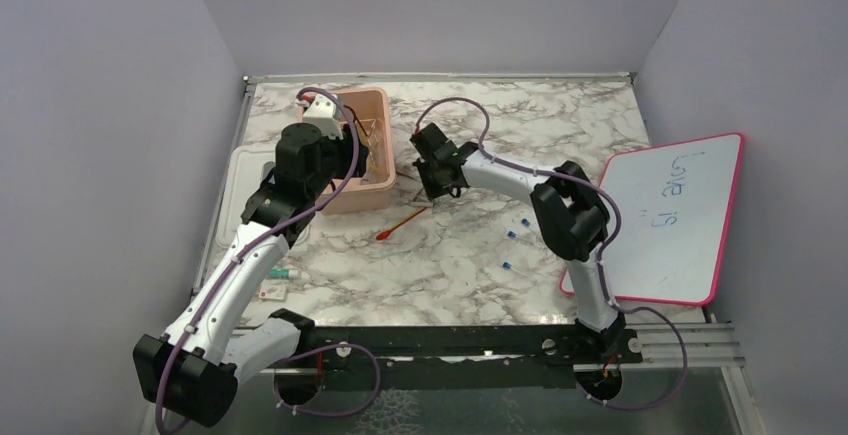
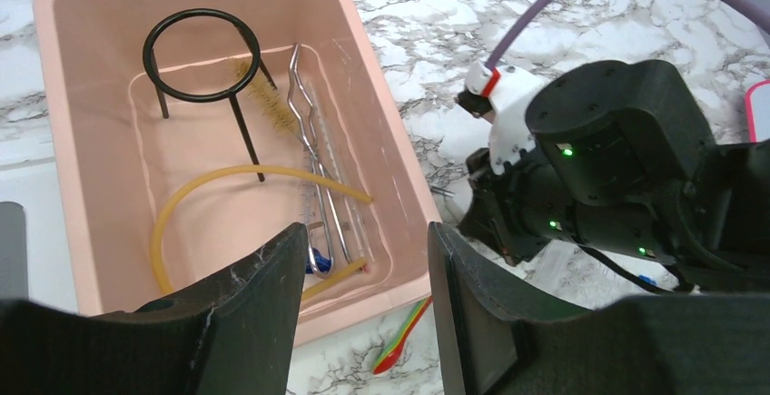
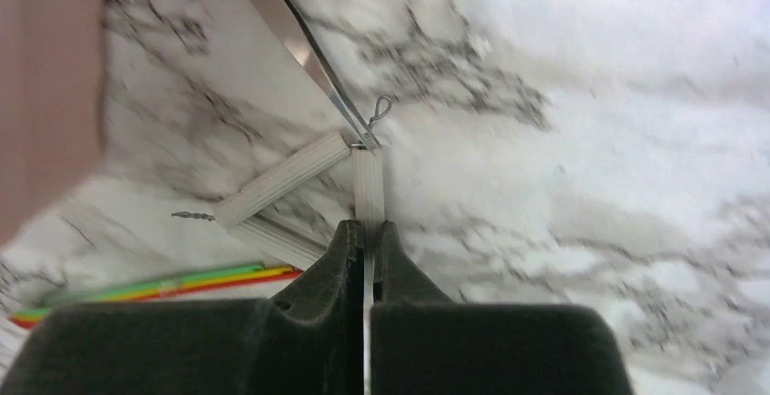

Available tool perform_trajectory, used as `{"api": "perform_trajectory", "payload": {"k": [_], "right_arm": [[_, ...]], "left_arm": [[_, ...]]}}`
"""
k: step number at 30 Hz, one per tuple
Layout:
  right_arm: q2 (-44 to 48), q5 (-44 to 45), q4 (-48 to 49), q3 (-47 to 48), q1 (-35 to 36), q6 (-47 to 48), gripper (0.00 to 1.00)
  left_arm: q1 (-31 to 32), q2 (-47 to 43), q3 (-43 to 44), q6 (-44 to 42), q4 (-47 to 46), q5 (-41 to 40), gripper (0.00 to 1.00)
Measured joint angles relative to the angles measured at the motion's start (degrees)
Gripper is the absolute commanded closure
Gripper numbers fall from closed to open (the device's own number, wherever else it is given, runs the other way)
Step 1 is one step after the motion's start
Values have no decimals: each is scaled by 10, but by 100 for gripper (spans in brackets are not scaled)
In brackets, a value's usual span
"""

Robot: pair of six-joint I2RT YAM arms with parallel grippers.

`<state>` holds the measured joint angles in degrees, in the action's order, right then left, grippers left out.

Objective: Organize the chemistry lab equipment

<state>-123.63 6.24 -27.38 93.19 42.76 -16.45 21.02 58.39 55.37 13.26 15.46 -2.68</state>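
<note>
The right gripper [image 3: 366,232] is clamped on one ribbed white arm of a wire triangle [image 3: 286,177] down at the marble table [image 3: 590,141], just beside the pink tub [image 2: 386,141]. One red-tipped stick [image 1: 401,223] lies close by, and three tiny blue pieces [image 1: 511,234] are scattered toward the whiteboard [image 1: 670,220]. The left gripper [image 2: 363,304] hangs empty, fingers apart, above the tub's near rim. Inside lie one black wire ring [image 2: 201,99], one brush [image 2: 270,103], one pair of tongs [image 2: 304,113] and one tan tube [image 2: 263,170].

Pink tub [image 1: 360,198] on marble table [image 1: 450,255]; white lid [image 1: 245,170] alongside; pink-framed whiteboard [image 1: 670,215] far right.
</note>
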Motion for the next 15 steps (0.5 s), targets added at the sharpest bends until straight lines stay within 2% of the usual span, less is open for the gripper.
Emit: {"api": "perform_trajectory", "payload": {"k": [8,15], "right_arm": [[144,31,-9,-103,-1,-5,99],[285,27,68,-123,-1,-16,99]], "left_arm": [[0,-2,0,1,0,-12,46],[-2,-13,-1,23,9,-99,46]]}}
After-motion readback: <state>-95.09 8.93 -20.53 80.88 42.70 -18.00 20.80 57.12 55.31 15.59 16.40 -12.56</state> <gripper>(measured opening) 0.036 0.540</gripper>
